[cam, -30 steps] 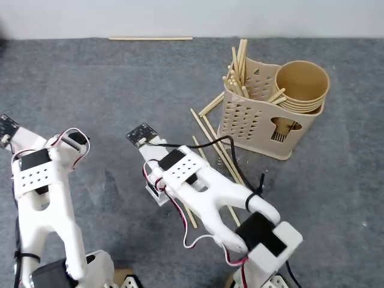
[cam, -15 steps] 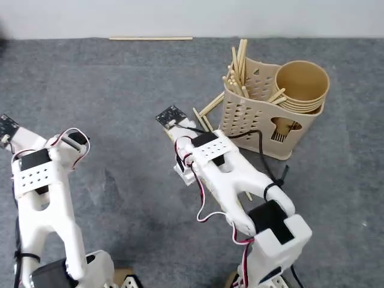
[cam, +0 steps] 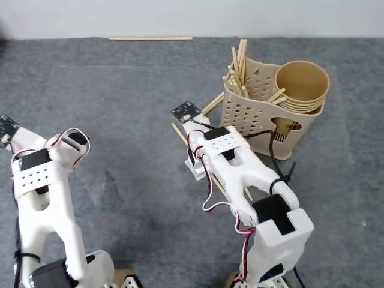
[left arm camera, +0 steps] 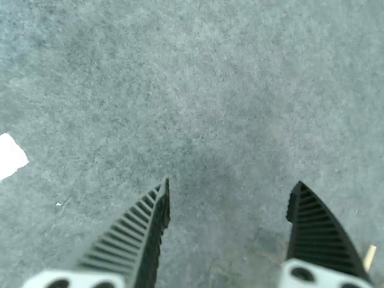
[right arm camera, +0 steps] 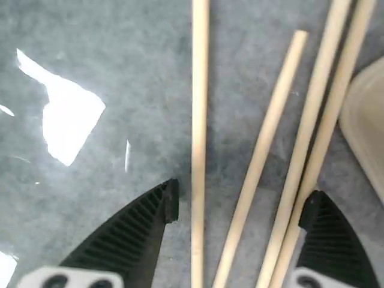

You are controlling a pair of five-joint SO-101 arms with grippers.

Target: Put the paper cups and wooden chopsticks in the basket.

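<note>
Chopsticks [right arm camera: 200,120]: thin, straight sticks of pale wood.
Count: four, just under the right gripper [right arm camera: 243,195], spread wide.
Left gripper [left arm camera: 231,186]: spread wide, holding nothing.

You have bright, even light across the high view. The mat [cam: 120,90] is lit flat from overhead, and the arms [cam: 234,174] throw only faint, soft-edged shadows close beside themselves. The wall [cam: 192,18] along the far edge is the brightest band.

In the left wrist view the mat dims to a broad dark patch [left arm camera: 204,156] just ahead of the left gripper [left arm camera: 231,183].

In the right wrist view a hard white glare [right arm camera: 69,114] flares on the mat beside a chopstick [right arm camera: 200,120], with thinner streaks near it. The sticks cast almost no shadow.
</note>
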